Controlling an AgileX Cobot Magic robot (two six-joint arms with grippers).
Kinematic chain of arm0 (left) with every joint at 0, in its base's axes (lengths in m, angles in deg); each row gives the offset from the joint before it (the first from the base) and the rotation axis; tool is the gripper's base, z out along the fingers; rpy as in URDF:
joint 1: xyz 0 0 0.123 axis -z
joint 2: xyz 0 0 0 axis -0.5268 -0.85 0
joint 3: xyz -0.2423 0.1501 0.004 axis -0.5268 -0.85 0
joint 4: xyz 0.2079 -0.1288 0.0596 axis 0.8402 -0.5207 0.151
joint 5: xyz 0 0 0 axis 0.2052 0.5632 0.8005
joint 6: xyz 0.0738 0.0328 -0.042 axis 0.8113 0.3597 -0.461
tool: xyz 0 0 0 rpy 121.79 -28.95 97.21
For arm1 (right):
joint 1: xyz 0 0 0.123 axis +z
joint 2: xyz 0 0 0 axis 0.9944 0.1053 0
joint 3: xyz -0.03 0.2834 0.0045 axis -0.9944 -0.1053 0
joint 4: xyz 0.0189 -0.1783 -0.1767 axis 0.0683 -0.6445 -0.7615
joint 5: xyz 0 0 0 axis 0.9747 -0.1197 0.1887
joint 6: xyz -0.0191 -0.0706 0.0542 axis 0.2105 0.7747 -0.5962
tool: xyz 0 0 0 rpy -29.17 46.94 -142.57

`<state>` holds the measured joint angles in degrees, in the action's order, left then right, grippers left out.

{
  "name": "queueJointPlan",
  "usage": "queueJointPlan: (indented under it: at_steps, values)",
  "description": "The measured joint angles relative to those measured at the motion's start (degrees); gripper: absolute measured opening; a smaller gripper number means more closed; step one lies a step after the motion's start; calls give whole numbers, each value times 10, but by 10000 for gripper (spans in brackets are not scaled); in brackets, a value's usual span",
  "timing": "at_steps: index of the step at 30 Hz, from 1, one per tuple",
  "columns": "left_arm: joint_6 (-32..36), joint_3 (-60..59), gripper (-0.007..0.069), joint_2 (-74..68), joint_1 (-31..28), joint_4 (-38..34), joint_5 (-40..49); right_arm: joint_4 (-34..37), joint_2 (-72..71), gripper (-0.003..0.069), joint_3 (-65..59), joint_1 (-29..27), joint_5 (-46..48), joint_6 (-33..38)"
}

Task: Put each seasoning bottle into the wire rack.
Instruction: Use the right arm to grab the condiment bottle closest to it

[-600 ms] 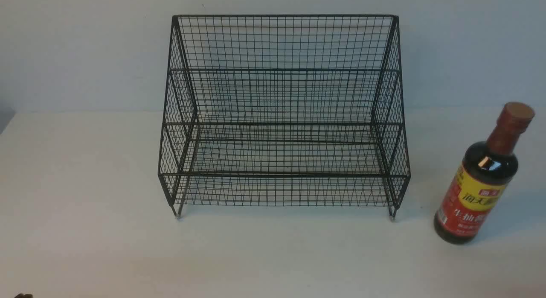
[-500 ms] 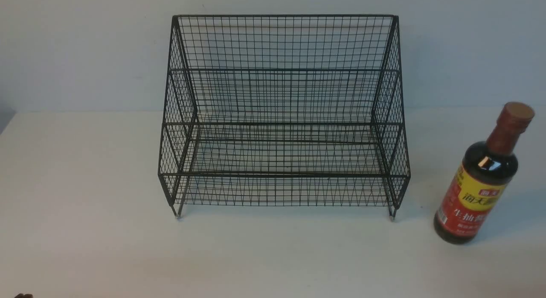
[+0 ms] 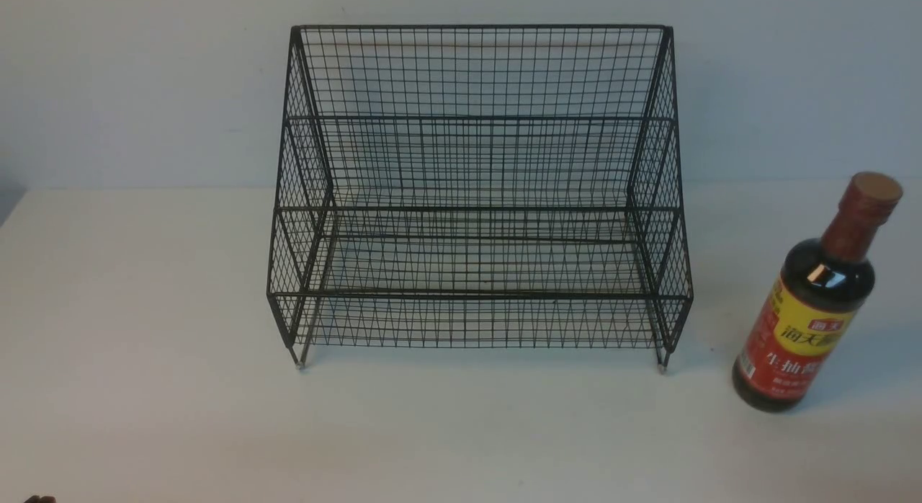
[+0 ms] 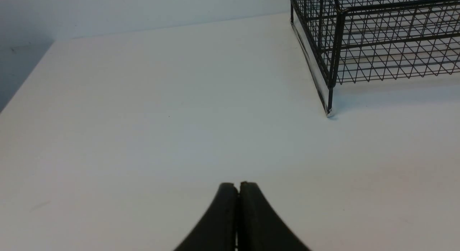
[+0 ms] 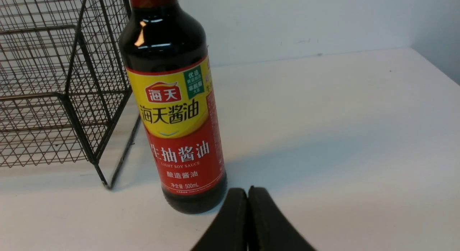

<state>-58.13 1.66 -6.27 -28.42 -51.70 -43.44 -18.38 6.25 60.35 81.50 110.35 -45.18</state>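
The wire rack (image 3: 475, 294) stands on the table (image 3: 144, 388) at the centre of the front view, its back against the wall (image 3: 108, 78). The seasoning bottle (image 3: 814, 308) stands upright on the table at the right edge of the frame, outside the wire rack and apart from it.

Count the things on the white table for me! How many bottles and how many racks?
Seasoning bottle: 1
Wire rack: 1
Total: 2
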Motion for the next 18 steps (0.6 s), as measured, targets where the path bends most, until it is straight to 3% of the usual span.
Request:
queueJointPlan:
  at_steps: [10,14,18]
  values:
    - [0,0,-13,0,0,0,0,5,0,-15,-4,0,-32,-2]
    - [0,0,-13,0,0,0,0,58,0,-15,-5,0,-193,-51]
    - [0,0,-13,0,0,0,0,68,0,-15,-5,0,-260,-61]
